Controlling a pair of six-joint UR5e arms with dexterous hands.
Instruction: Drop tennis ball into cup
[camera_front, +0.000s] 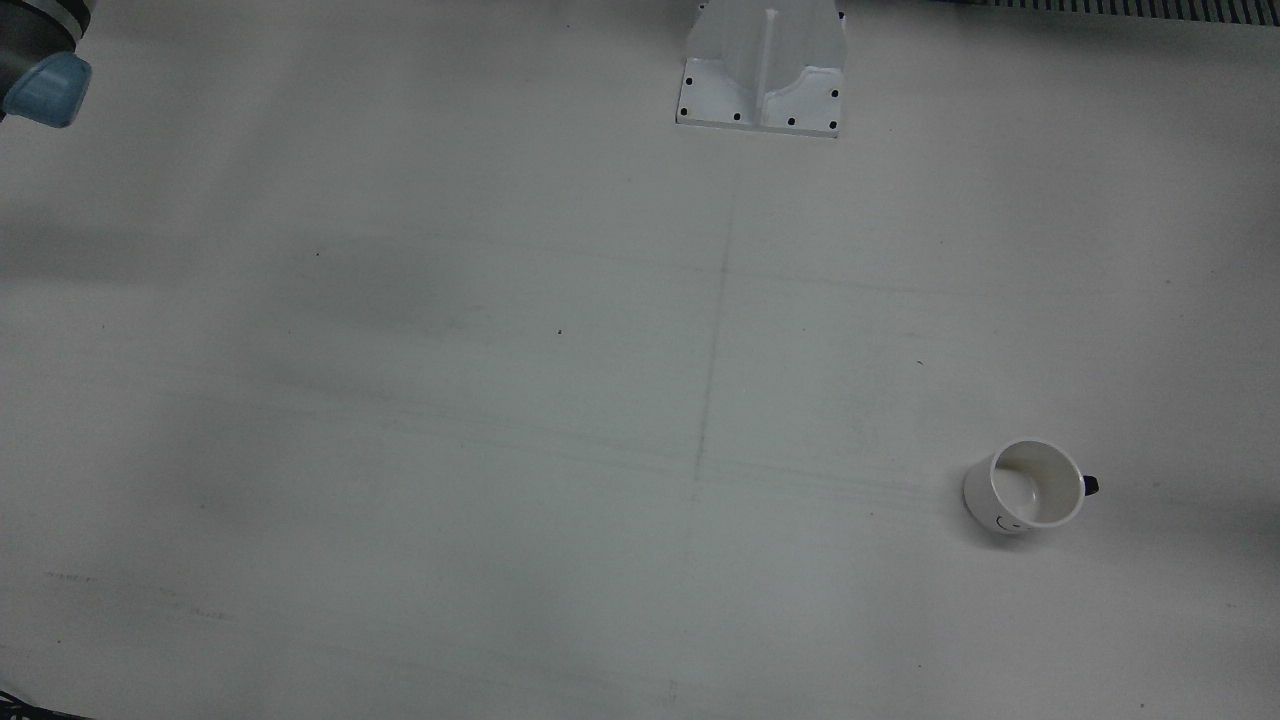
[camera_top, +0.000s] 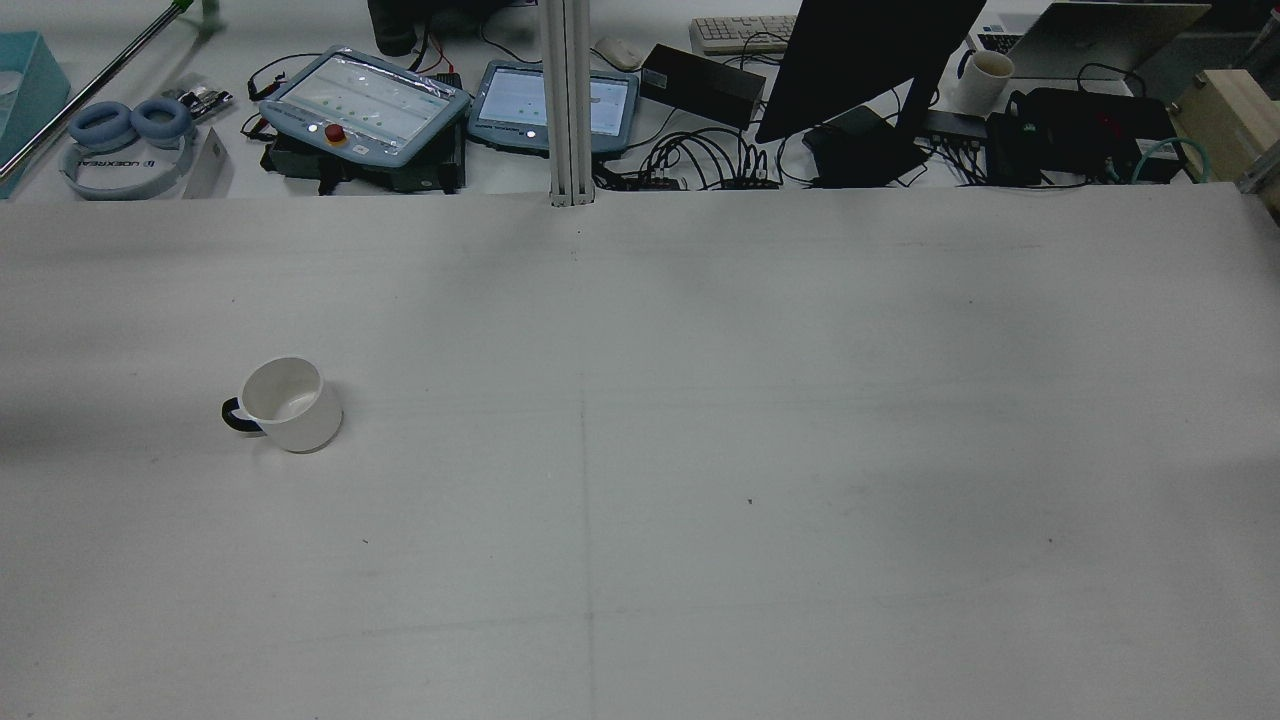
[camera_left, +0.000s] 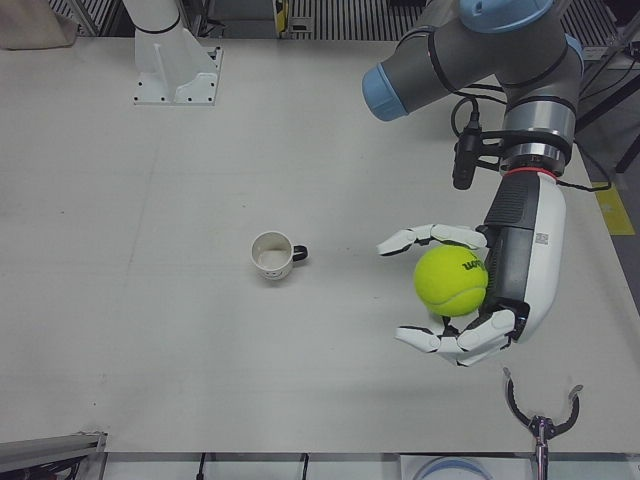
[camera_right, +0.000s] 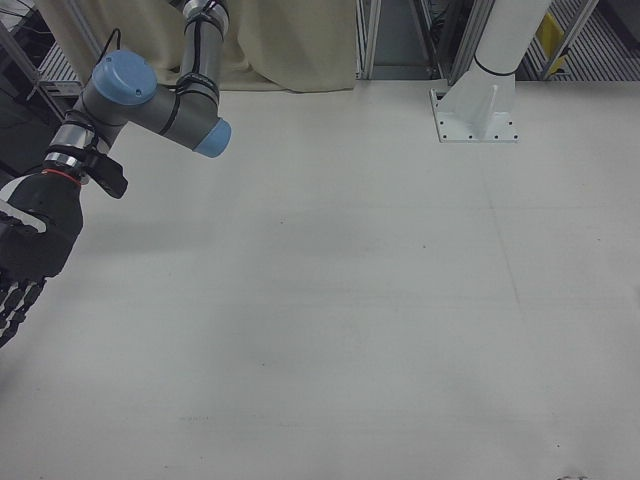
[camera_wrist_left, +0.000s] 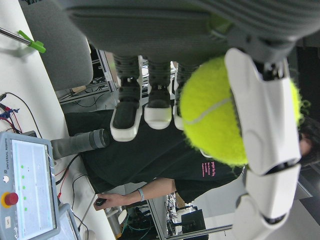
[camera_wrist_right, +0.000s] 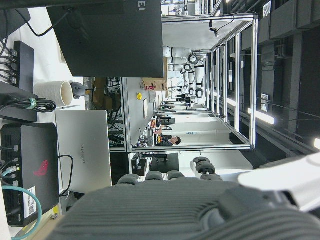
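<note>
My left hand is shut on the yellow-green tennis ball and holds it above the table's edge, to the right of the cup in the left-front view. The ball also fills the left hand view, clasped between white fingers. The white cup with a dark handle stands upright and empty; it shows in the front view and the rear view. My right hand is dark, hangs at the far left of the right-front view, fingers spread and empty.
A white arm pedestal is bolted at the table's far side. Behind the table in the rear view are two teach pendants, a monitor, cables and a laptop. A tool hangs off the near edge.
</note>
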